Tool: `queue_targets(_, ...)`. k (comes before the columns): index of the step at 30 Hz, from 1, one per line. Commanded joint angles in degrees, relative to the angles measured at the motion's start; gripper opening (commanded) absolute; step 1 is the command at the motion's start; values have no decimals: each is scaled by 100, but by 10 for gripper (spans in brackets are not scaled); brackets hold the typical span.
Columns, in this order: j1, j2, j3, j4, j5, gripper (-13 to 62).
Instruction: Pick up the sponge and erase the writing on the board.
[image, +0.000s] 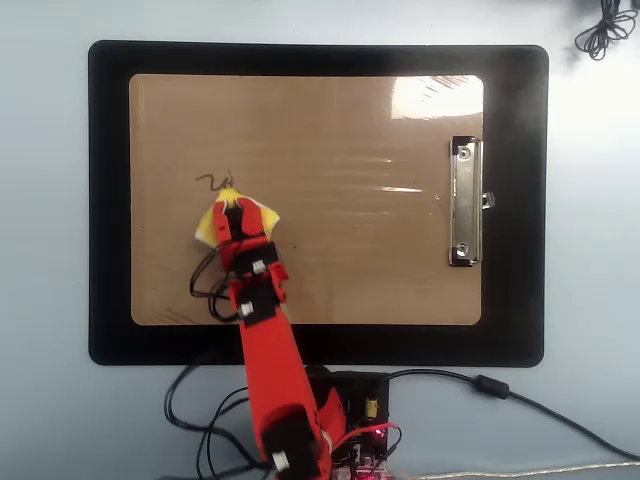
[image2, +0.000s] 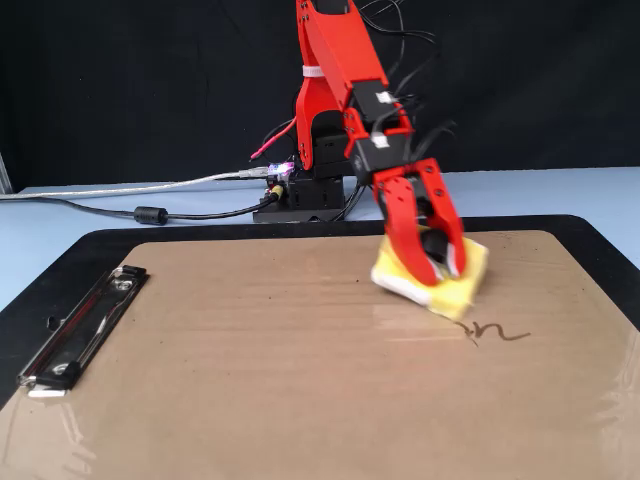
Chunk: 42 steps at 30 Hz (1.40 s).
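While the red plastic robot arm (image: 262, 340) reaches over a large glossy brown rectangular clipboard (image: 340, 130), its jaws (image2: 438, 262) are clamped on the black round knob of a small square yellow sponge (image2: 452, 290) with white edging. In the overhead view the sponge (image: 222, 222) presses on the clipboard's left part, well apart from the silver metal clip (image: 463, 202) on the right. A thin dark squiggle of marker writing (image2: 495, 334) shows just beside the sponge, on the side away from the arm's base. A black mat (image: 108, 200) surrounds the clipboard on the pale blue counter (image: 45, 400).
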Motion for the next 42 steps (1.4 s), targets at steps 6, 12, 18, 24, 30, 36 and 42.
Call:
queue_targets(6, 97, -1556, -1503, -343, -123, -79)
queue_targets(12, -114, 1011, 976, -62, -141, -79)
queue_targets(18, -105, -2646, -2417, -580, -141, -79)
queue_targets(24, -246, 308, 44, 149, -149, -79)
queue_targets(30, -431, -264, -360, 123, -211, -79)
queue_targets(36, -457, -2769, -3103, 185, -281, -79)
queue_targets(42, -606, 967, 158, 1169, -466, -79)
